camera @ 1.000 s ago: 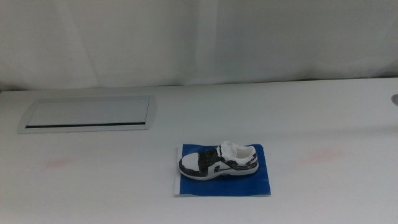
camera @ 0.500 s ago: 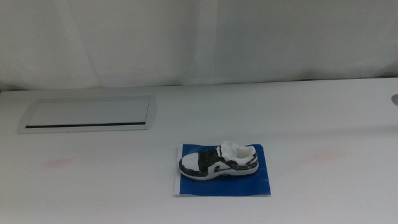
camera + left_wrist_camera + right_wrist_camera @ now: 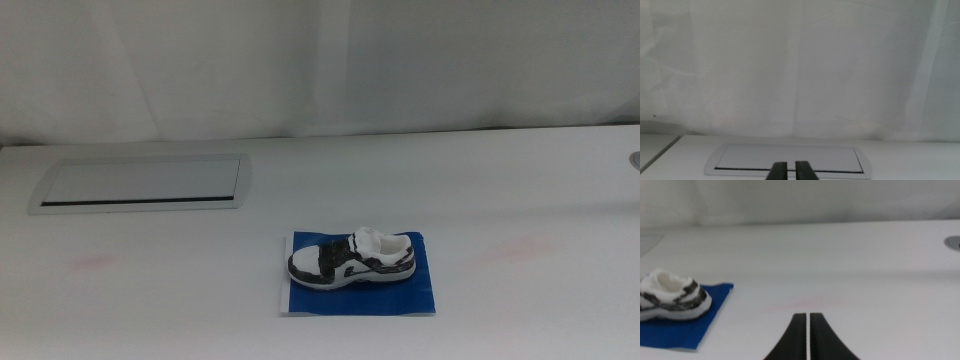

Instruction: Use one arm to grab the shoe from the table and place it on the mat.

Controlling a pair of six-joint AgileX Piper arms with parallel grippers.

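Note:
The white and black shoe (image 3: pixel 352 260) lies on its sole on the dark blue mat (image 3: pixel 420 293) in the front middle of the white table (image 3: pixel 480 190), toe pointing left in the middle view. No arm shows in the middle view. In the right wrist view the shoe's heel end (image 3: pixel 671 300) and a corner of the mat (image 3: pixel 687 330) appear off to one side, well apart from my right gripper (image 3: pixel 808 330), whose jaws are shut with nothing between them. My left gripper (image 3: pixel 791 171) is shut too, holds nothing, and points at the grey panel.
A grey metal-framed panel (image 3: pixel 142 183) is set into the table at the back left, also seen as the panel (image 3: pixel 790 159) in the left wrist view. Faint pink smudges (image 3: pixel 95 262) mark the tabletop. A small metal fitting (image 3: pixel 634 158) sits at the right edge.

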